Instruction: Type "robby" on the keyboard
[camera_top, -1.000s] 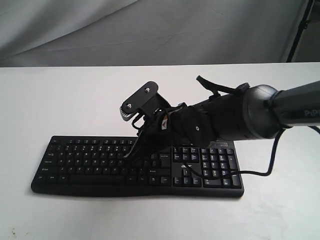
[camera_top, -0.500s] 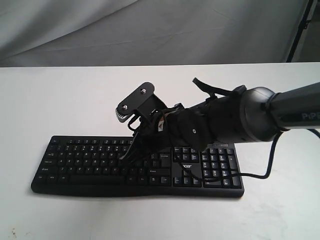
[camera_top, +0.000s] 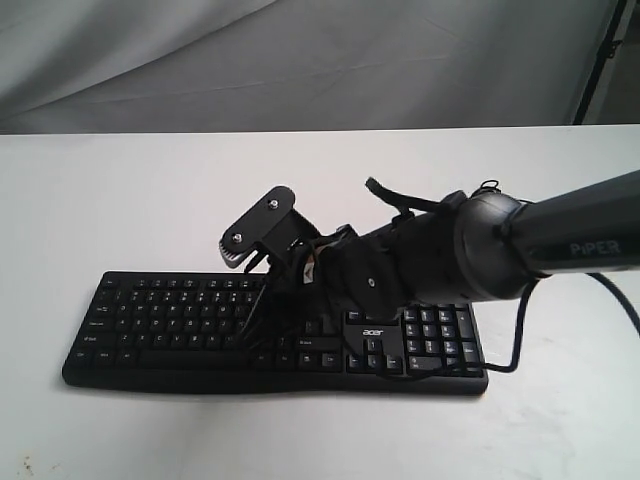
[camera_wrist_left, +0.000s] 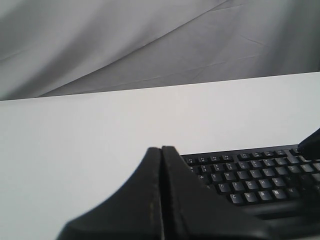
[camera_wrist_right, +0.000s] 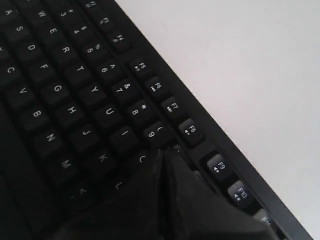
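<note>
In the exterior view, a wide flat black keyboard with white key legends (camera_top: 180, 320) is seen lying on a plain white surface (camera_top: 120, 200), toward the near edge, with its long side across the picture. A grey draped cloth (camera_top: 300, 60) is hung behind the surface. A thick dark grey robot arm (camera_top: 480, 250) is stretched in from the right over the number pad. Its right tool (camera_top: 252, 330) is pointed down at the letter keys around the middle of the keyboard. A small black camera bracket (camera_top: 255, 228) is carried above that tool. A thin black cable (camera_top: 519, 340) is looped beside the keyboard's right end.

In the left wrist view, the left tool (camera_wrist_left: 161, 152) is shown clenched, its two dark fingers pressed flat against each other along a straight seam. It is held apart from the keyboard, whose key rows are seen beyond it on the surface.

In the right wrist view, the right tool (camera_wrist_right: 162, 152) is likewise clenched, finger against finger. Its tip is placed at the key just beside the "I" key and next to the "9" key. Whether that key is pressed cannot be told.
</note>
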